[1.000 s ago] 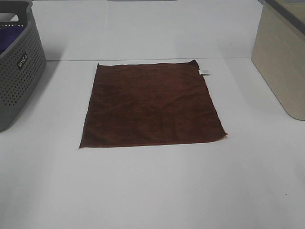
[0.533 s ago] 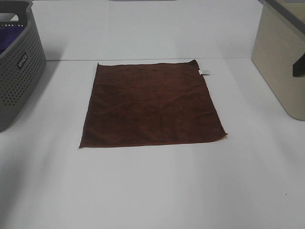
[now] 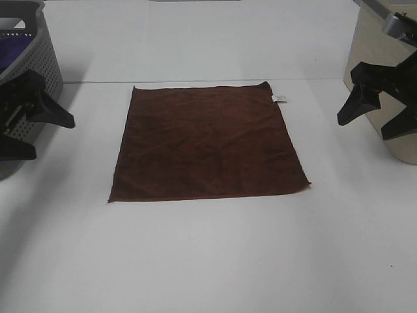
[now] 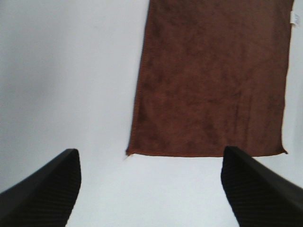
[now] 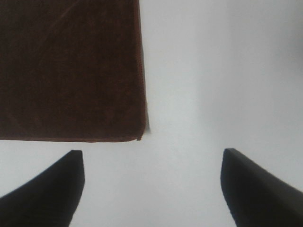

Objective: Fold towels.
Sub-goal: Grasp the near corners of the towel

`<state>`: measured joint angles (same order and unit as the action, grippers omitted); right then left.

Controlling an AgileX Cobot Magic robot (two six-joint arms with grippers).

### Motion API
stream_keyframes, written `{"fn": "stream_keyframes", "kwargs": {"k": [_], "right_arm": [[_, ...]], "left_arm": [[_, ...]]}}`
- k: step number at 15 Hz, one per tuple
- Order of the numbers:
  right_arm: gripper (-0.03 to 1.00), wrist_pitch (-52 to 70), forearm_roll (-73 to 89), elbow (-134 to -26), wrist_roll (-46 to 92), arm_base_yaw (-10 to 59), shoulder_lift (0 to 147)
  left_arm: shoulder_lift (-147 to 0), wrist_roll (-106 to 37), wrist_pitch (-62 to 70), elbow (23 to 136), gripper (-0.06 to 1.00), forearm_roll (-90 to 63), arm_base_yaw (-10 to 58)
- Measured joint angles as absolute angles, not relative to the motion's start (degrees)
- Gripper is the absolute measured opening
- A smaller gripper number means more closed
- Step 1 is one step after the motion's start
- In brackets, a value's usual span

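Jaws apart, empty, on left gripper (image 3: 52, 139) and right gripper (image 3: 362, 128) — towel (image 3: 207, 143) looks limp, light; pinch corners nearest desk (image 3: 208, 261) front edge

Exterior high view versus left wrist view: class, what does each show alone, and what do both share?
Only exterior high: the grey basket holding purple fabric, the beige box and the open right gripper. Only left wrist: fine ribbing on the fingers. Both: the flat brown towel, its white tag, the white table and the open left gripper.
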<state>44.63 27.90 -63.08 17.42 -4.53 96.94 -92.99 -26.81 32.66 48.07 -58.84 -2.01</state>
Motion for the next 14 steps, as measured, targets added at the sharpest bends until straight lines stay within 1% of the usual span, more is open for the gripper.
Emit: {"fn": "stream_keyframes", "kwargs": {"k": [3, 4, 5, 8, 12, 14], "right_arm": [[0.76, 53.11, 44.23, -64.17, 32.49, -11.86, 103.36], [0.76, 53.97, 45.95, -64.17, 34.55, -12.55, 104.39], [0.76, 55.52, 48.07, -64.17, 37.41, -14.27, 107.20], [0.76, 55.75, 48.19, -64.23, 39.99, -15.47, 112.07], [0.76, 54.77, 48.64, -64.23, 40.34, -15.36, 116.48], [0.76, 53.06, 48.53, -64.23, 40.34, -13.06, 116.65]], "left_arm": [[-100.73, -40.97, 37.87, 49.10, 0.75, -73.34, -2.01], [-102.10, -43.14, 38.90, 49.22, 0.75, -75.46, -2.01], [-105.20, -48.36, 41.02, 49.33, 0.75, -80.44, -2.01], [-110.64, -54.60, 41.60, 49.39, 0.75, -84.68, -2.01], [-116.31, -60.10, 43.14, 49.45, 0.75, -87.43, -2.01], [-117.97, -62.28, 43.26, 49.45, 0.75, -89.61, -1.89]]}}
